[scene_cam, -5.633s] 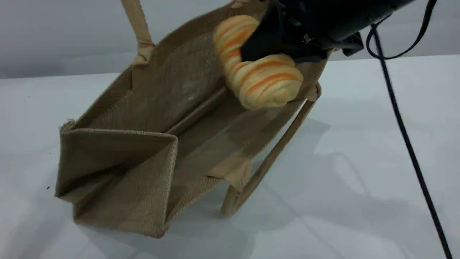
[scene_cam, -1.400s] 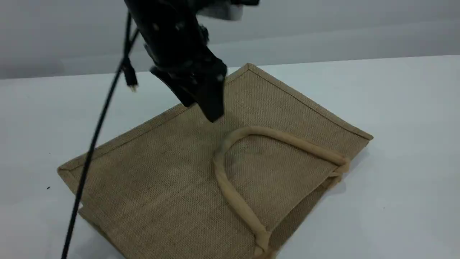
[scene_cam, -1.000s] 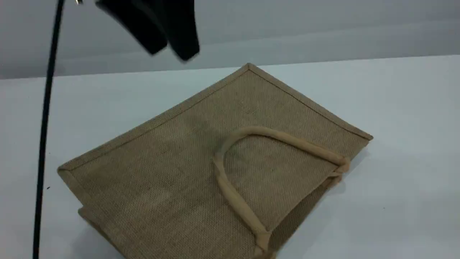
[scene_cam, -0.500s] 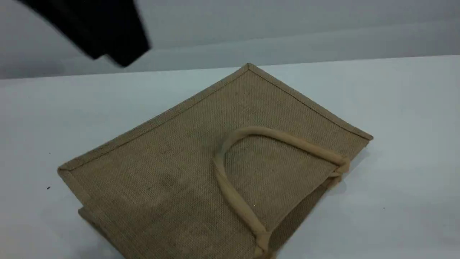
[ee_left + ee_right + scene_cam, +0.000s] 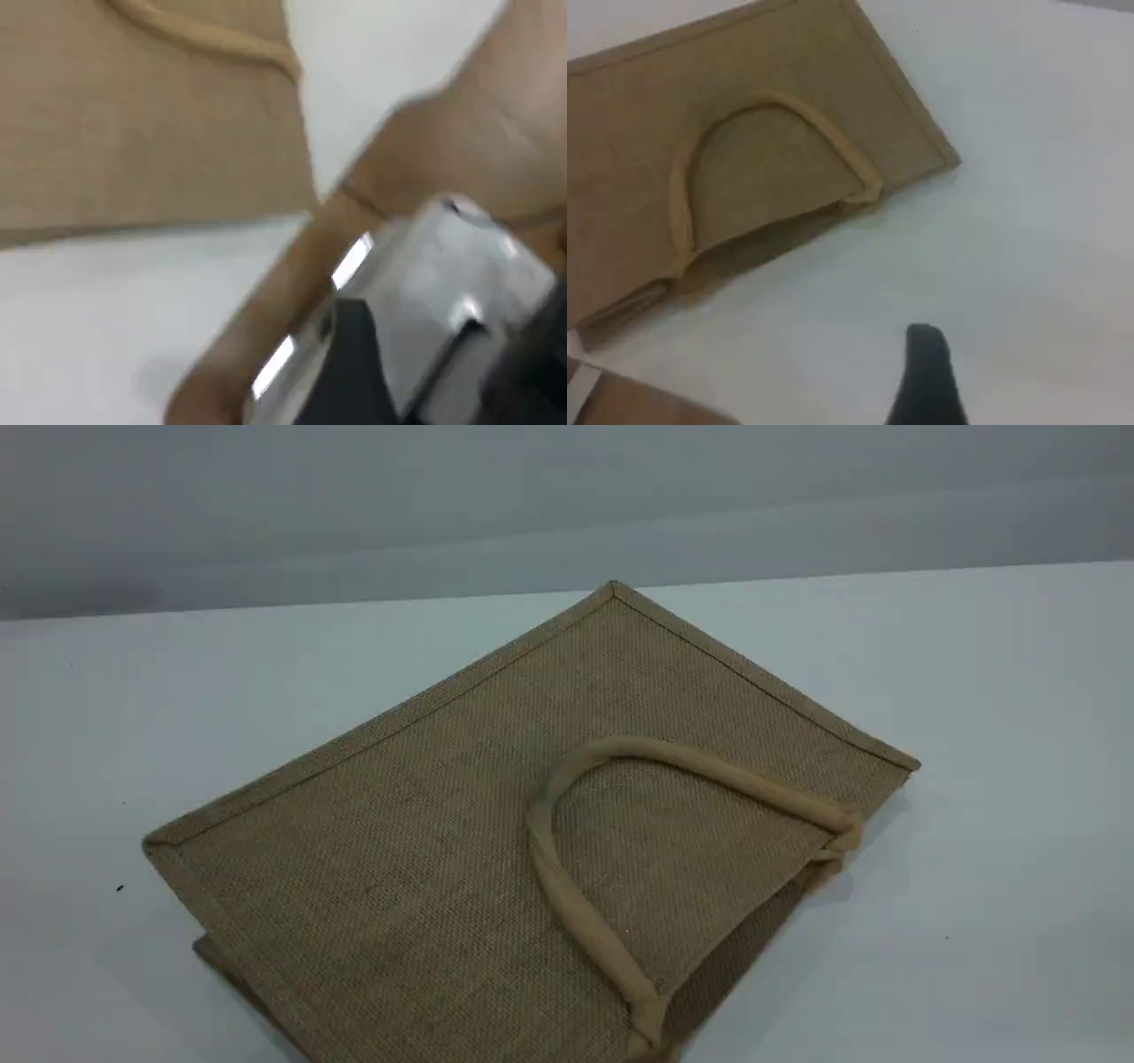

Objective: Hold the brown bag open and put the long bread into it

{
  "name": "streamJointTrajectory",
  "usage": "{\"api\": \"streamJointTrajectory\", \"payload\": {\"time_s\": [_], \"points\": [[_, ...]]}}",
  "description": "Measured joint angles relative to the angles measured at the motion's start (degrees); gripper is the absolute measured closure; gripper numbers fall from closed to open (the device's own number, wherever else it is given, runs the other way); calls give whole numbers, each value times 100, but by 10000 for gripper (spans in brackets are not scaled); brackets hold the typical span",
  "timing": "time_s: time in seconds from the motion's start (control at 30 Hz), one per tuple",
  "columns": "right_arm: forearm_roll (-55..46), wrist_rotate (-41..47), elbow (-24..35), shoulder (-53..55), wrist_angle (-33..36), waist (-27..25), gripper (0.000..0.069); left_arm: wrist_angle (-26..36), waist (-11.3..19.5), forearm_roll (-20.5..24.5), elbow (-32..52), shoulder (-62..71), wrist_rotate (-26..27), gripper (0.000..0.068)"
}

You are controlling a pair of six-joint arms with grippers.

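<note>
The brown bag point(image 5: 425, 850) lies flat on the white table point(image 5: 974, 691), its upper side facing up and one beige handle point(image 5: 709, 771) resting on it. The long bread is hidden in every view. Neither arm appears in the scene view. The right wrist view looks down on the bag point(image 5: 638, 106) and its handle point(image 5: 678, 195), with my right gripper point(image 5: 926, 381) above bare table beside the bag, one dark fingertip showing and nothing on it. The blurred left wrist view shows the bag point(image 5: 133, 115), and my left gripper point(image 5: 354, 372) is clear of it and carries nothing.
White tabletop surrounds the bag on all sides, with a grey wall point(image 5: 567, 505) behind. In the left wrist view a blurred silver part point(image 5: 443, 283) and brown shapes point(image 5: 478, 142) fill the right side; I cannot tell what they are.
The left arm has risen, swung left and left the scene view. The bag has stayed flat and still over the last second; 5.6 s ago it stood open with the bread going in.
</note>
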Motion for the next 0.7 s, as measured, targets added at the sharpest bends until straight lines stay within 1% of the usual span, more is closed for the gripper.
{"api": "streamJointTrajectory", "payload": {"time_s": [0.07,0.2,0.33,0.43,0.5,0.57,0.7], "points": [[0,4,0,0,4,0,232,-211,5,265,326,-556,-273,158],[0,4,0,0,6,0,232,-252,5,907,822,-1592,-736,158],[5,4,0,0,11,0,232,-263,5,1374,1228,-2367,-1244,158],[5,4,4,0,11,0,232,-258,5,1548,1550,-2714,-1459,158],[5,4,4,0,11,0,232,-327,5,1559,1703,-2836,-1574,158],[5,4,4,0,11,0,232,-479,5,1567,1728,-2885,-1579,158],[-20,7,4,0,11,0,232,-492,5,1583,1746,-2885,-1580,158]]}}
